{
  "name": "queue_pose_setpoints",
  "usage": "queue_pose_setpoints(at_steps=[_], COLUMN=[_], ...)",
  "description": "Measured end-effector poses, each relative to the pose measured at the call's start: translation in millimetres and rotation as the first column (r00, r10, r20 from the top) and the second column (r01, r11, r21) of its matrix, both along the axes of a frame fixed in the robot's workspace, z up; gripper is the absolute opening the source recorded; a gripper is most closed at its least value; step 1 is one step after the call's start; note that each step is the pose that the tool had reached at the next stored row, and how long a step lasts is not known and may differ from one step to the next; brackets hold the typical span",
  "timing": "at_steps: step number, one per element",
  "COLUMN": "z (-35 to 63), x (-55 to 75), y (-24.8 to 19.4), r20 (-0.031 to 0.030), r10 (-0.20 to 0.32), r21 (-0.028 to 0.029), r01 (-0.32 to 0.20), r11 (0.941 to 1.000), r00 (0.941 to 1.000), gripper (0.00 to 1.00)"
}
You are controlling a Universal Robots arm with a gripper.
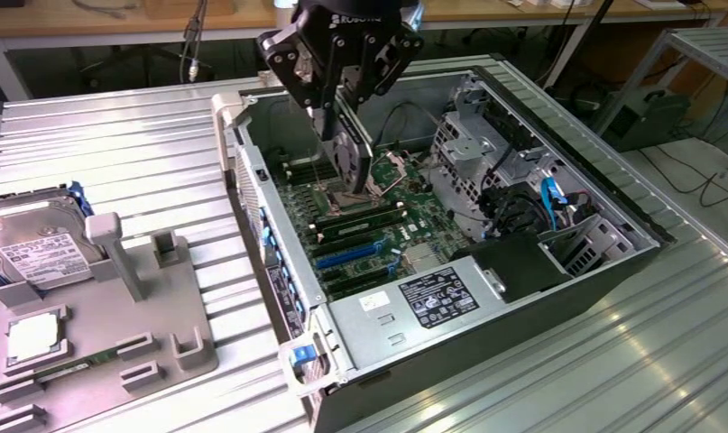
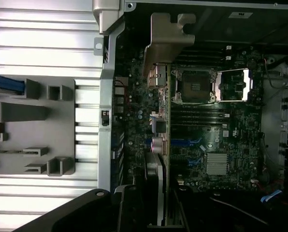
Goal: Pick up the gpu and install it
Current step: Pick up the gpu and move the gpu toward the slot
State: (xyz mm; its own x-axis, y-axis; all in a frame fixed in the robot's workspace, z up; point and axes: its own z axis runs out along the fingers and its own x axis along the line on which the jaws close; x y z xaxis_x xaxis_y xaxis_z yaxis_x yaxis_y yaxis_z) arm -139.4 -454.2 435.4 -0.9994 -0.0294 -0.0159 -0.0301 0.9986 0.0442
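Gripper (image 1: 342, 113) clamped on the gpu (image 1: 355, 161), which hangs edge-down over the motherboard (image 1: 394, 221) in the open case (image 1: 258, 207). Tray (image 1: 123, 334) with 1 hard drive (image 1: 32, 253) lies beside the case.

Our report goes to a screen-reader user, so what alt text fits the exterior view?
A robot gripper holds the gpu edge-on over the motherboard of an open computer case on a slatted metal table. On the exterior view's left, a hard drive rests on a gray holder.
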Motion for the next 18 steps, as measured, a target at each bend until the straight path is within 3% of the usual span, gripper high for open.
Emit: queue_pose_setpoints(at_steps=[18], z=[0.0], x=[24.6], y=[0.0], r20=[0.0], r10=[-0.038], r21=[-0.0001], r01=[0.038], r11=[0.9993], r00=[0.9993], gripper=[0.28])
